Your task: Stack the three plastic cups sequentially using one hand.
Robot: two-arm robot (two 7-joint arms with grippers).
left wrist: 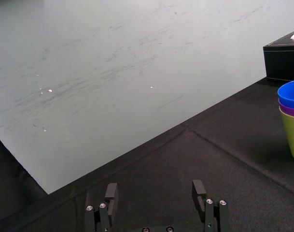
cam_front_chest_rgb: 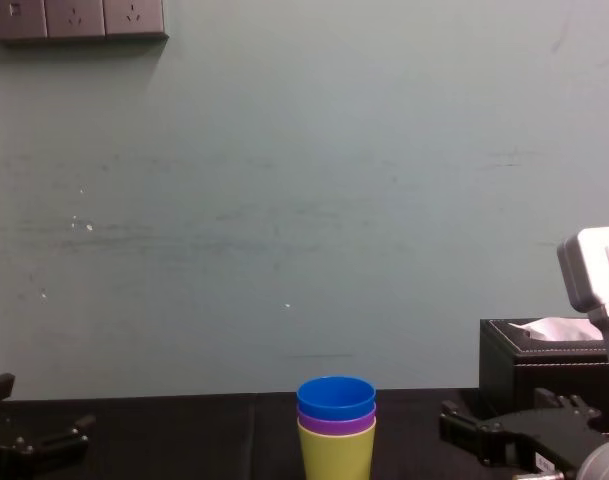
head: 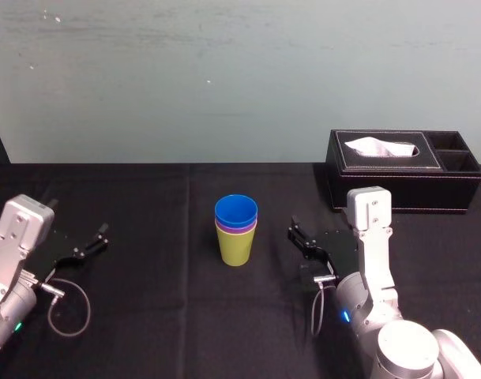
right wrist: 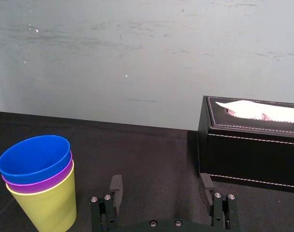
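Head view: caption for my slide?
Blue cup nested in purple cup in yellow-green cup; open left gripper and right gripper flank the stack.

The table (head: 145,237) is covered in a black cloth (head: 129,332) that fills the lower half of the head view and ends against a pale grey-green wall (head: 224,79) along its back edge. A faint crease runs down the cloth just left of the frame's middle. Near the centre a yellow-green cup (head: 236,249) stands upright with its base on the cloth. A purple cup (head: 236,230) is nested inside it and a blue cup (head: 235,212) inside that, so the purple one shows only as a narrow band. At the upper right of the cloth stands a black tissue box (head: 398,189) with a white tissue (head: 378,147) poking from its top, well apart from the cups.
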